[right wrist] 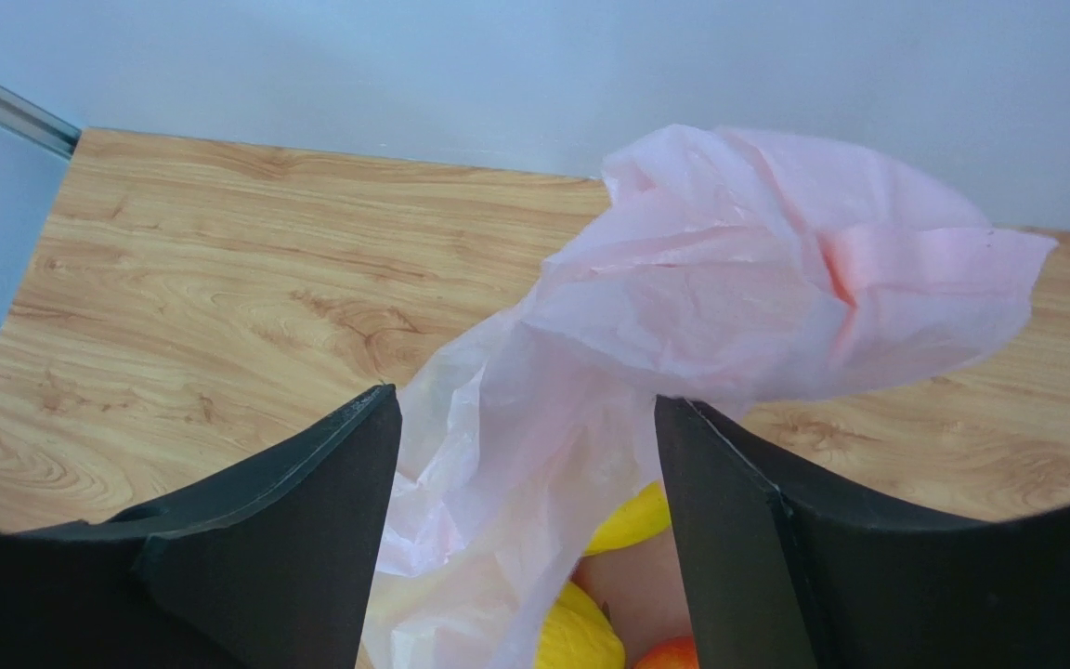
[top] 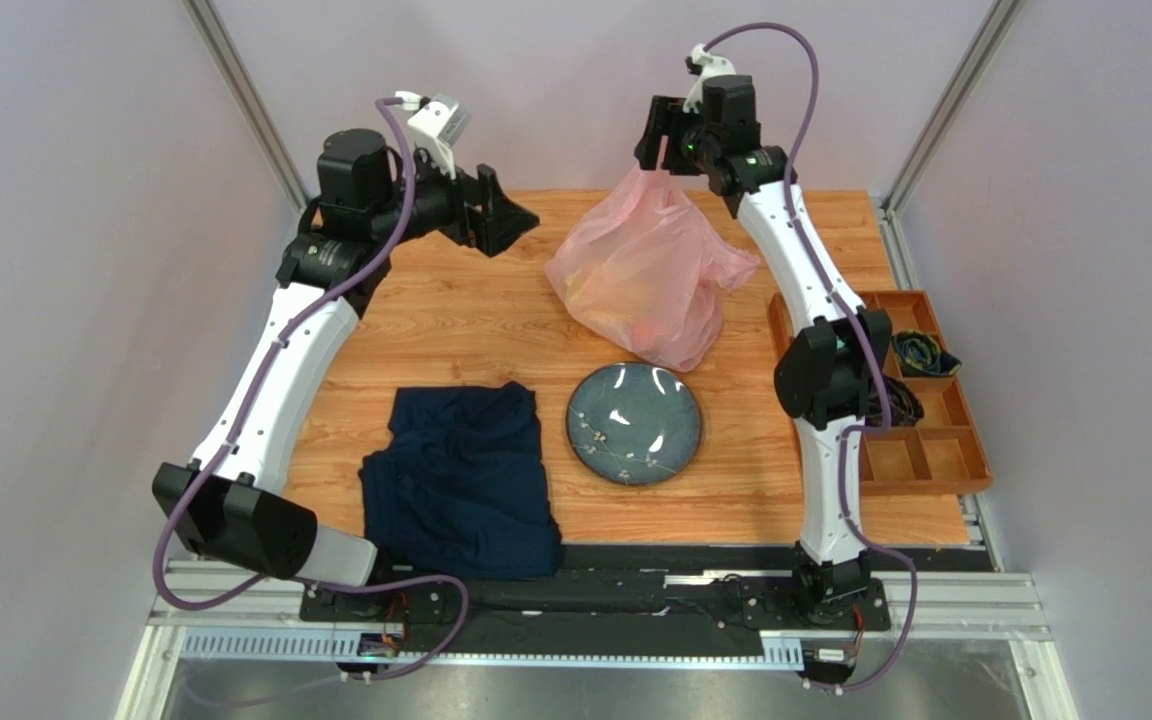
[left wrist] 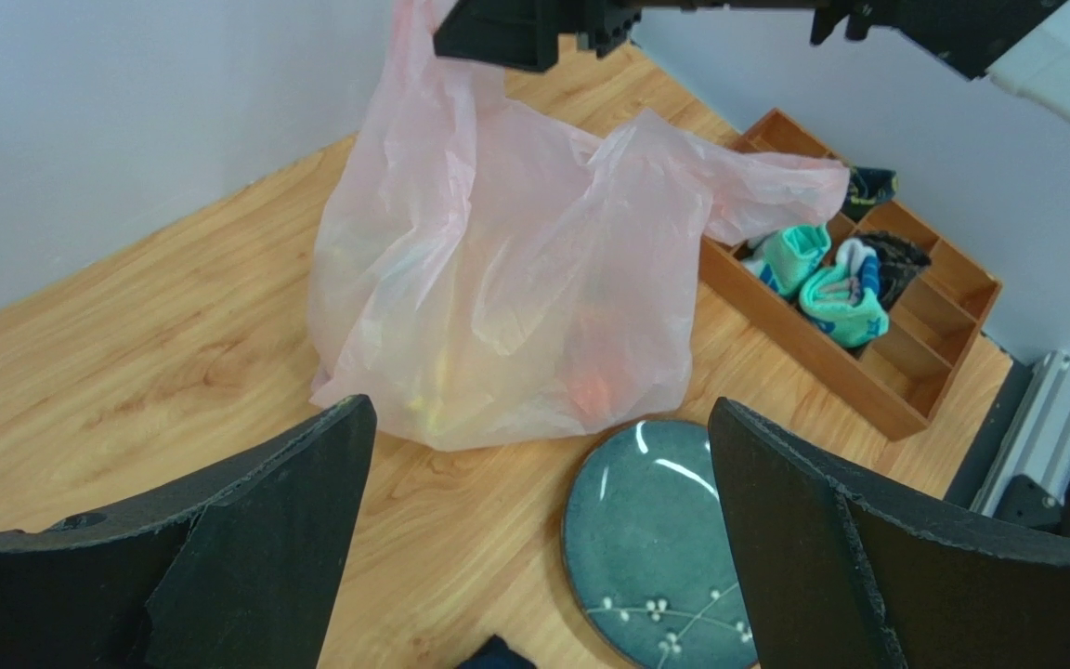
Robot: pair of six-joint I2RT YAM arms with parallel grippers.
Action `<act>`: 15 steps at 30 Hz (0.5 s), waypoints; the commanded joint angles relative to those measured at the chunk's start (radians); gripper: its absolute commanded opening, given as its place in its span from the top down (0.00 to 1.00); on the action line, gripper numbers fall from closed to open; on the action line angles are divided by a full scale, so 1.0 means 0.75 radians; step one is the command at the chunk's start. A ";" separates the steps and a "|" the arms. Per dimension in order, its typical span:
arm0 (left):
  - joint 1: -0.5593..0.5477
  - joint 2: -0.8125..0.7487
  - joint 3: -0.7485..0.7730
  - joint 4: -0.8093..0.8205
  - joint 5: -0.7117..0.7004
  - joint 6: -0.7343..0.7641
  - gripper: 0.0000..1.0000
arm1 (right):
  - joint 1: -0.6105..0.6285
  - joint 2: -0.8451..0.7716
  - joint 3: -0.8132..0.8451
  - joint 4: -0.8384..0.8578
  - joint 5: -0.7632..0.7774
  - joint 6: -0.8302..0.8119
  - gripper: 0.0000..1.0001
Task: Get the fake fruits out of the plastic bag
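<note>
The thin pink bag stands on the counter, top drawn upward. Yellow and orange fruits lie inside.

Table: bag, plate, cloth, tray

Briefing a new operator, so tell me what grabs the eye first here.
The pink plastic bag at the far middle of the table stands out first. It is drawn up to a peak at the right claw, with yellow and orange fake fruits showing through it. In front of it lies a dark blue-grey plate, and a folded navy cloth sits at the near left.
</note>
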 commanded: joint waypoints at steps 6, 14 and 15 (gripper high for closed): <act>-0.003 -0.019 -0.080 -0.040 -0.039 0.058 0.02 | 0.054 -0.159 0.097 0.085 0.260 -0.084 0.28; -0.003 -0.017 -0.100 -0.030 -0.014 0.036 0.02 | 0.009 -0.177 0.109 0.097 0.397 -0.141 0.28; -0.003 -0.015 -0.100 -0.030 -0.014 0.032 0.02 | 0.003 -0.167 0.107 0.095 0.401 -0.137 0.28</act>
